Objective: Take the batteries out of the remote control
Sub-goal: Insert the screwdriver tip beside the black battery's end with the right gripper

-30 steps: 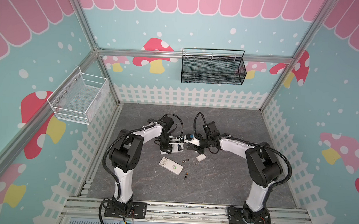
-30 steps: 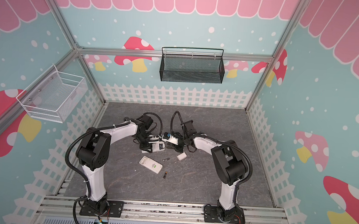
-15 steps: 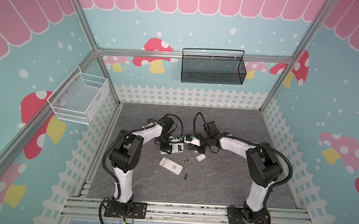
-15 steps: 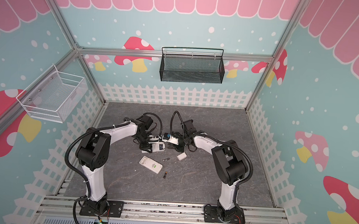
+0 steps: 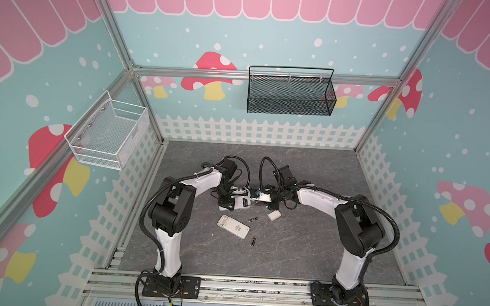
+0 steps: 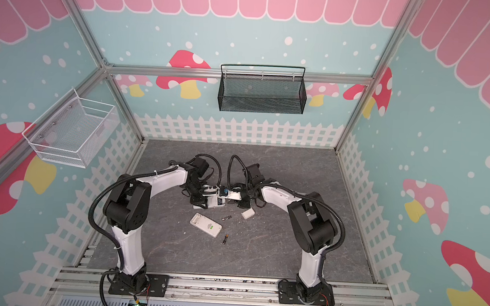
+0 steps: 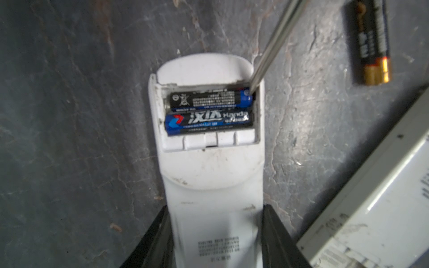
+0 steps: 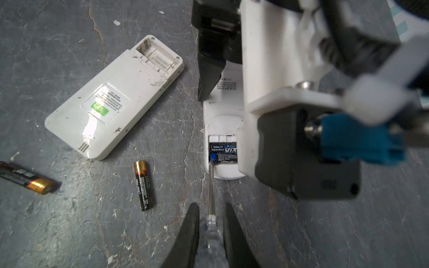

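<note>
- white remote (image 7: 212, 185) lies back up on the grey floor (image 7: 69, 139) with its bay open. your left gripper (image 7: 216, 234) has its jaws closed part-way onto the remote's lower body, one finger on each side.
- two batteries sit side by side in that bay: the far battery (image 7: 210, 99) with a blue end, and the near battery (image 7: 209, 121) with a blue-and-red label. neither looks lifted.
- your right gripper (image 8: 210, 232) is clamped tight on the clear handle of the screwdriver (image 8: 211, 185). the tip rests at the blue end of the far battery, against the bay wall.
- flat remote (image 8: 111, 102) lies apart from the held one, back up, with its bay empty.
- one loose battery (image 8: 144, 185) with a gold end lies on the floor near the held remote. a second loose battery (image 8: 26, 181), also gold-ended, lies further off.
- progress, as a judgement: about half done. two batteries are out and two are left, and you are set to pry the far one first.
- count: two remotes, four batteries (two loose, two seated), one screwdriver, and one cover (image 5: 274, 215) in both top views. you cannot see a second cover.
</note>
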Action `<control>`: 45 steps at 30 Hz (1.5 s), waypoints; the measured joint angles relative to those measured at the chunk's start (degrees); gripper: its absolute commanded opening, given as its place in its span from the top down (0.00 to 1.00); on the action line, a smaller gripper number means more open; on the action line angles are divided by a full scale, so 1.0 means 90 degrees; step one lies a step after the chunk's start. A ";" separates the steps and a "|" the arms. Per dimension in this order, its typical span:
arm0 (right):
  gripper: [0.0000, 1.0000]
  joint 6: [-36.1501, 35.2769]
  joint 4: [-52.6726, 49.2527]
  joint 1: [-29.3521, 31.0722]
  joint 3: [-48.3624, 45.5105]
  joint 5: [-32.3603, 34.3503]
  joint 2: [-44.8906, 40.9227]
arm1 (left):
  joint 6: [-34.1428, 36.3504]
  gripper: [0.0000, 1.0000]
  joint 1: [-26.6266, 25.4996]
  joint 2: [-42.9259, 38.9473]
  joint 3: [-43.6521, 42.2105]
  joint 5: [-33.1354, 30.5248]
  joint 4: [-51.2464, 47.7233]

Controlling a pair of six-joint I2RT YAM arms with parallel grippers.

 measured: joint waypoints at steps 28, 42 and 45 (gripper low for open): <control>1.00 0.0374 0.0746 -0.0056 -0.0782 -0.0034 -0.0838 | 0.0078 0.73 -0.0036 -0.0002 0.0000 -0.0007 -0.0036; 1.00 0.0566 0.0894 0.0029 -0.0772 -0.0155 -0.0641 | 0.0078 0.74 -0.0049 -0.0002 0.0000 -0.0005 -0.0058; 1.00 0.0563 0.0843 0.0029 -0.0772 -0.0180 -0.0607 | 0.0078 0.74 -0.0056 -0.0002 0.0000 -0.0007 -0.0061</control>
